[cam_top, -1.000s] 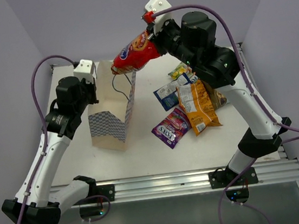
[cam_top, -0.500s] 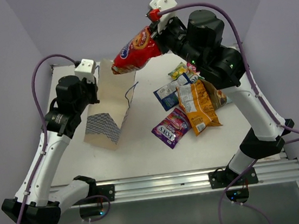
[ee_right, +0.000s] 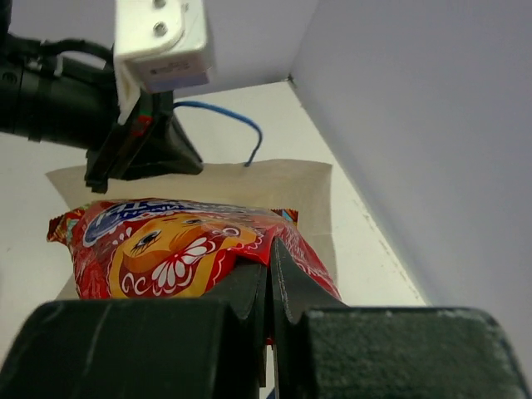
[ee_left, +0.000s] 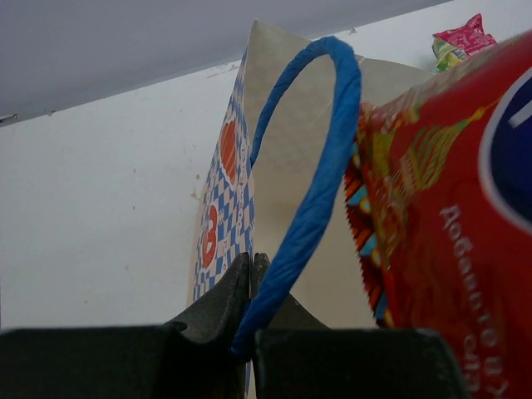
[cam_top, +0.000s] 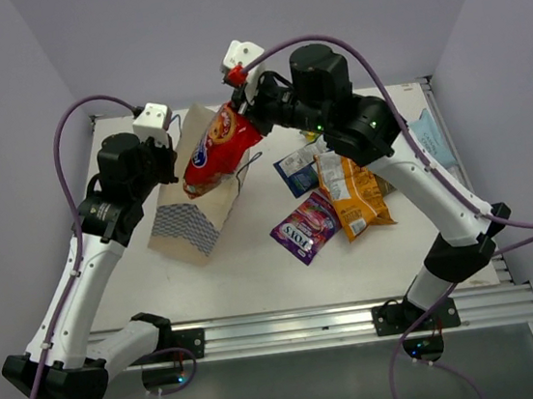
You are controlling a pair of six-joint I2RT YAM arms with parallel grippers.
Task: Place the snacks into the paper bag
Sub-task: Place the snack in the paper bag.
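The paper bag stands tilted at the table's left, its mouth open toward the right. My left gripper is shut on its rim, with the blue cord handle running past the fingertips. My right gripper is shut on the top edge of the red cookie bag, which hangs over the bag's mouth with its lower end at the opening. The right wrist view shows this red bag in front of the bag's brown inside. The left wrist view shows the red bag close at the right.
An orange chip bag, a purple pack and a blue-and-white packet lie right of the bag. A light-blue bag lies at the far right edge. Small pink and yellow-green packs show in the left wrist view.
My right arm has swung left and down, carrying the red cookie bag from above the table to the paper bag's mouth. The paper bag has tilted over further in my left gripper.
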